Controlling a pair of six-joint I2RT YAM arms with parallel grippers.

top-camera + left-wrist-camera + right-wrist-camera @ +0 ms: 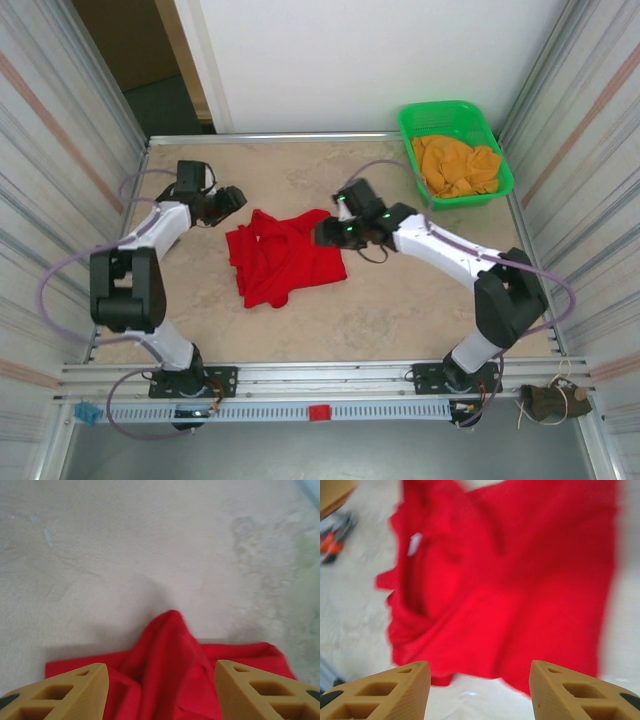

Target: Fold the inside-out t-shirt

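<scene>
Inside-out t-shirt (285, 262) lies in a loose, crumpled heap near the middle of the worktop (400, 310), between the two arms, with ridges and overlapping layers and no clean outline.

On the left, the left hand (228, 200) hovers just beside the shirt's far left edge. In its wrist view the fingers (75, 690) stand apart with nothing pinched, and a raised peak of red cloth (170, 655) sits below the gap.

On the right, the right hand (328, 232) hangs over the shirt's far right corner. It too is released, its fingers (570, 690) spread above the fabric (510, 580). A small white label (414, 544) shows by the neck opening.

My judgement is that the work is at the flattening stage, with no fold made. The next move calls for each hand to take a single layer at an edge or corner and draw the cloth out flat; the bunched ridges make catching several layers a risk.

Further right, in the far corner, a green basket (455, 120) holds an orange-yellow cloth (455, 168), well apart from the shirt. Nothing blocks either hand.
</scene>
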